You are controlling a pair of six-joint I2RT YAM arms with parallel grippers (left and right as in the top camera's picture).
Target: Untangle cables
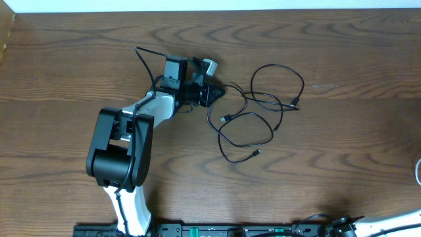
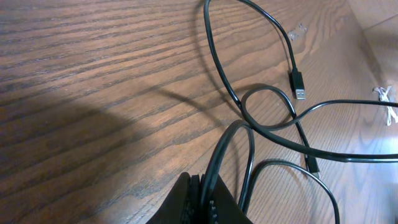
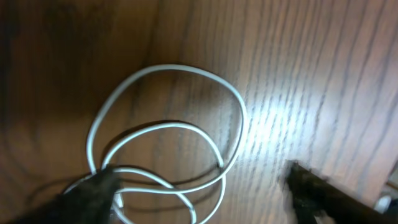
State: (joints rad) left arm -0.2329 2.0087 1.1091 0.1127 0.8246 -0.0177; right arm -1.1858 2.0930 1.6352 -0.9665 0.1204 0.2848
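The left gripper (image 1: 216, 93), left of the counter's (image 1: 342, 39) middle, is closed on a stretch of the black cable (image 2: 244, 115) between its ends; the cord runs out from between its fingertips. Pinning this stretch probably anchors the cable so that its loops can be drawn out. To the right of the gripper the black cable sprawls flat over the middle of the counter in several wide loops that cross one another. In the left wrist view a small ring sits just beyond the fingertips, with a plug (image 2: 299, 87) lying free past it. These crossings, and a plug that may catch in a loop, are what stand in the way. The white cable (image 3: 180, 66) lies at the far right edge, well apart from the black one, so the two appear already separated. It rests in its own loose coil on the wood. Above it, the right gripper (image 3: 200, 185) has its fingers spread wide on either side of the coil. The view is blurred, and no grasp on the cord shows.
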